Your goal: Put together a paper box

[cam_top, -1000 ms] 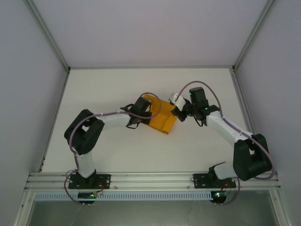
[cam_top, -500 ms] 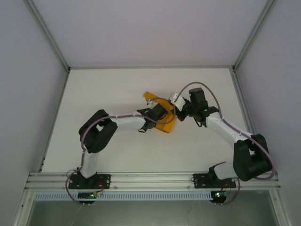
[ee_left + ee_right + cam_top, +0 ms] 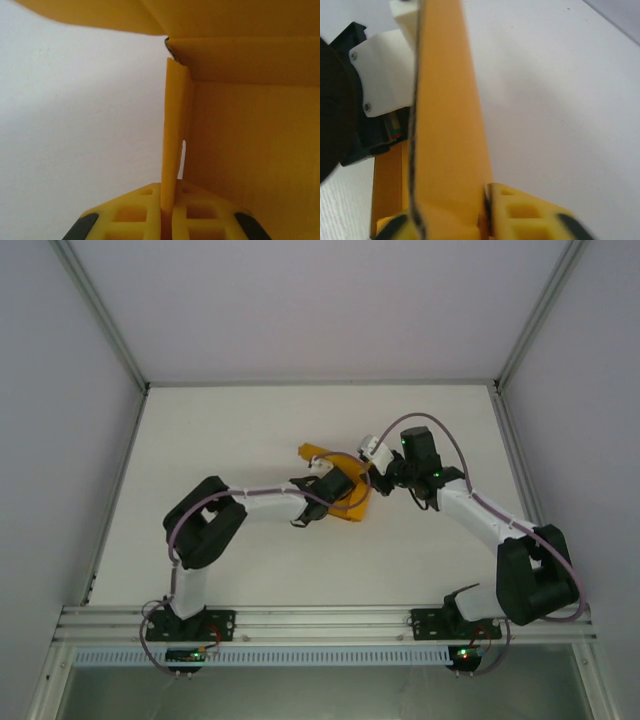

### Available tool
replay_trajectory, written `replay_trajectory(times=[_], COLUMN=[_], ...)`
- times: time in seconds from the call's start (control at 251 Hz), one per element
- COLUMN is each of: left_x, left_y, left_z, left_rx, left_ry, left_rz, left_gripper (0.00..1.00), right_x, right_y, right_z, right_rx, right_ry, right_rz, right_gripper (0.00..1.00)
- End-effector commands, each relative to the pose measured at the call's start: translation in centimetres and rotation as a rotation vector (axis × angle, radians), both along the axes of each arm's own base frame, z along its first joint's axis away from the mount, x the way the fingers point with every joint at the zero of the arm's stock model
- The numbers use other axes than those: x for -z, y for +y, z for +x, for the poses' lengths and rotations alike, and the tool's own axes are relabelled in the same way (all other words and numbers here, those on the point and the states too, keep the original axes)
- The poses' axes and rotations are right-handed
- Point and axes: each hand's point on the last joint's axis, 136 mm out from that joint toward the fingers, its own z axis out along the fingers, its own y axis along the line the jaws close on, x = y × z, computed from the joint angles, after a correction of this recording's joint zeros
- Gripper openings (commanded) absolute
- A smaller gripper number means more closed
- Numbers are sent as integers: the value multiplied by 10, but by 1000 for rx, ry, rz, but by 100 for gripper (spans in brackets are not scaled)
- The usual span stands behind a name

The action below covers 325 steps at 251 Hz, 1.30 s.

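Sitting near the middle of the white table (image 3: 230,440), the orange-yellow paper box (image 3: 356,506) has one thin wall pinched tight by the left gripper (image 3: 166,202), while another wall stands inside the right gripper (image 3: 452,220), squeezed or loose I cannot tell

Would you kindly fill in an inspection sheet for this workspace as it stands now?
Surface: white flat table, plain.
Job's things: orange-yellow thin card paper box, partly folded, mid-table between the two arms, with one flap pointing far-left.
Clutter: nothing seen.
Grippers: left gripper is shut on a thin panel of the paper box. The right gripper has a finger on either side of another panel, but whether it grips cannot be told.
Cables: purple cables run along both arms, one arcing over the right wrist.
Surroundings: pale grey walls; aluminium frame rail at the near edge.
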Motion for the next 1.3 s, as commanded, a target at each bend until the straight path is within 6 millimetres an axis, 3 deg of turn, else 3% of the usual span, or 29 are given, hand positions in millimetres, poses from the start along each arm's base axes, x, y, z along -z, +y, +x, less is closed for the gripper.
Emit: replay_trajectory(times=[0.0,0.076,0.112,0.144,0.235,0.299,0.411,0.519,0.611,0.786,0.906,0.982,1.293], left_x=[0,-14,-20,-24,-36,-45,-60,-70,-74,-78,-76,-76,-71], left_y=[29,31,32,32,36,44,48,48,48,48,46,45,42], left_z=[-2,-2,-1,-1,0,-1,-1,-2,-3,-4,-6,-6,-6], left_rx=[-47,-72,-84,-89,-114,-147,-165,-176,-176,-178,-173,-175,-179], left_ry=[32,3,-11,-18,-49,-79,-118,-138,-144,-153,-143,-141,-122], left_rz=[23,-10,-22,-32,-52,-53,-83,-130,-152,-179,-195,-201,-186], left_gripper=[0,0,0,0,0,0,0,0,0,0,0,0,0], right_x=[-31,-49,-55,-61,-63,-51,-28,2,14,6,16,23,34], right_y=[-12,-29,-37,-43,-75,-93,-94,-87,-74,-34,-21,-10,34], right_z=[16,23,22,20,15,3,-20,-35,-34,-23,-11,-4,6], right_rx=[175,301,354,395,609,722,769,836,787,620,605,585,458], right_ry=[11,9,8,7,46,138,313,506,552,524,534,561,628], right_rz=[143,225,258,285,344,355,368,446,524,570,536,532,556], right_gripper=[47,86,98,99,99,99,96,77,72,70,62,52,47])
